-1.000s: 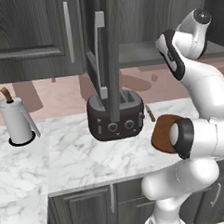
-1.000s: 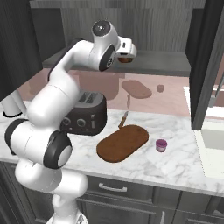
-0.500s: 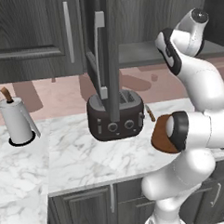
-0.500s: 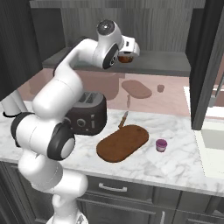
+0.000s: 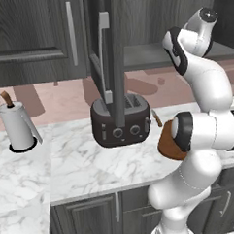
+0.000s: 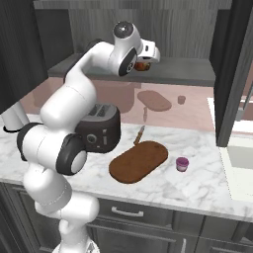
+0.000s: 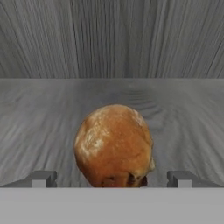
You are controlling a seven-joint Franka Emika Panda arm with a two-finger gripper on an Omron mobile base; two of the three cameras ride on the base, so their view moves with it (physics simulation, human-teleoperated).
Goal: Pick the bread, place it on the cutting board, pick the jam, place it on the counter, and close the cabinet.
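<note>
Bread (image 7: 113,146) on cabinet (image 6: 178,74) shelf, gripper (image 7: 111,178) spread wide around it, ungrasped. Jam (image 6: 182,163) on counter (image 6: 207,183), 3 o'clock of bare cutting board (image 6: 138,161); doors open.

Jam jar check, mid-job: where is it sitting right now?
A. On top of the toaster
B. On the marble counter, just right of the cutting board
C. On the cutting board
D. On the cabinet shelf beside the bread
B. In the right base view the jam stands on the white counter, just off the right end of the cutting board and not touching it.
</note>
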